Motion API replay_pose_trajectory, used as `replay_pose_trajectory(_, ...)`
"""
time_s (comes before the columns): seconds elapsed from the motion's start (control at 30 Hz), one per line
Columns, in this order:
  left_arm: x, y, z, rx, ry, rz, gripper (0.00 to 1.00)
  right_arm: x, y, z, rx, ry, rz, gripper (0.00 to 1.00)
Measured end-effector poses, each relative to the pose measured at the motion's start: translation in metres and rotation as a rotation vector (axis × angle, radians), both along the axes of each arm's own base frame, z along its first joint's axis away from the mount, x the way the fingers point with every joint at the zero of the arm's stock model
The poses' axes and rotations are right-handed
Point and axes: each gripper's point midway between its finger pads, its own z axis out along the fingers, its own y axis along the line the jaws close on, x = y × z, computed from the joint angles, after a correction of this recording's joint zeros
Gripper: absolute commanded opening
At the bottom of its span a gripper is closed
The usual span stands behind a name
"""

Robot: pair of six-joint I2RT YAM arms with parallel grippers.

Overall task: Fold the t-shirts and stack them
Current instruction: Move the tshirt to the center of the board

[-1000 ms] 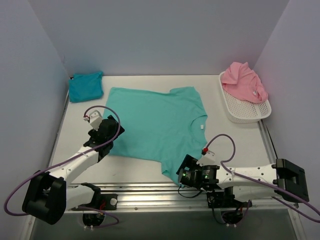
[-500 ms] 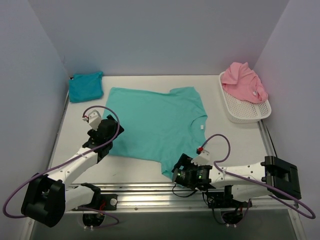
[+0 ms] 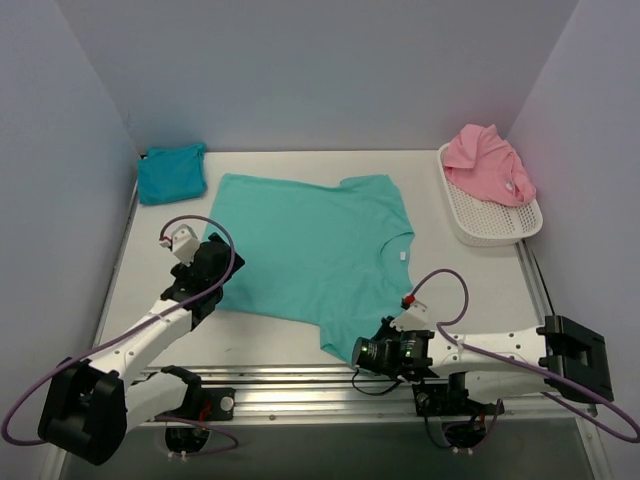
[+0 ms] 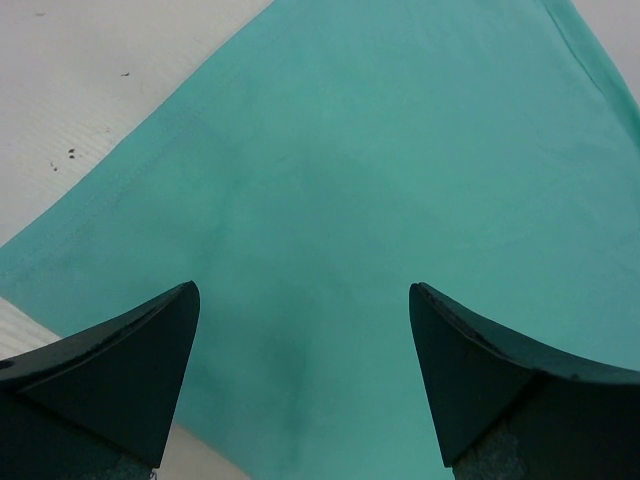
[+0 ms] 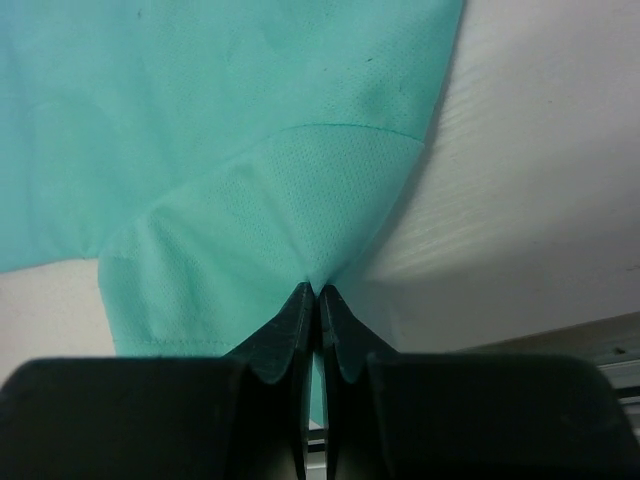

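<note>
The sea-green t-shirt [image 3: 310, 250] lies spread flat in the middle of the table. My right gripper [image 3: 362, 352] is at its near sleeve, by the front edge. In the right wrist view the gripper [image 5: 317, 290] is shut on a pinch of that sleeve's cloth [image 5: 250, 230]. My left gripper [image 3: 213, 252] hovers open over the shirt's left corner; in the left wrist view its gripper [image 4: 303, 290] has the green cloth [image 4: 380, 180] spread beneath and nothing between its fingers. A turquoise-blue t-shirt [image 3: 172, 172] sits folded at the back left. The pink t-shirt [image 3: 487, 165] lies bunched in the basket.
The white mesh basket [image 3: 495, 225] stands at the back right against the wall. A metal rail [image 3: 300, 385] runs along the table's near edge beside my arm bases. Plain walls close in the left, back and right sides.
My right gripper has closed from wide open onto the near sleeve. The left gripper has shifted slightly to the left and stays open.
</note>
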Motion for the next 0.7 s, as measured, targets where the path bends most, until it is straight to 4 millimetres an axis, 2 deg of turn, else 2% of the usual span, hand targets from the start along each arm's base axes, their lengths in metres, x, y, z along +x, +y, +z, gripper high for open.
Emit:
replay_pose_trajectory(0.2,-0.018,0.003,0.003,-0.035,-0.001,0.028,0.98,-0.001,-0.012,0.013,0.029,-0.014,-0.010,0.00)
replay_pose_trajectory(0.4,-0.040,0.007,-0.003,-0.031,0.029,0.021,0.98,0.008,-0.029,0.038,0.072,-0.100,-0.050,0.00)
replay_pose_trajectory(0.53,-0.050,0.003,-0.024,-0.010,0.122,-0.007,0.98,0.017,-0.039,0.049,0.051,-0.166,-0.070,0.00)
replay_pose_trajectory(0.7,-0.067,-0.004,-0.057,0.041,0.297,-0.036,0.99,0.026,-0.036,0.060,0.011,-0.219,-0.080,0.00)
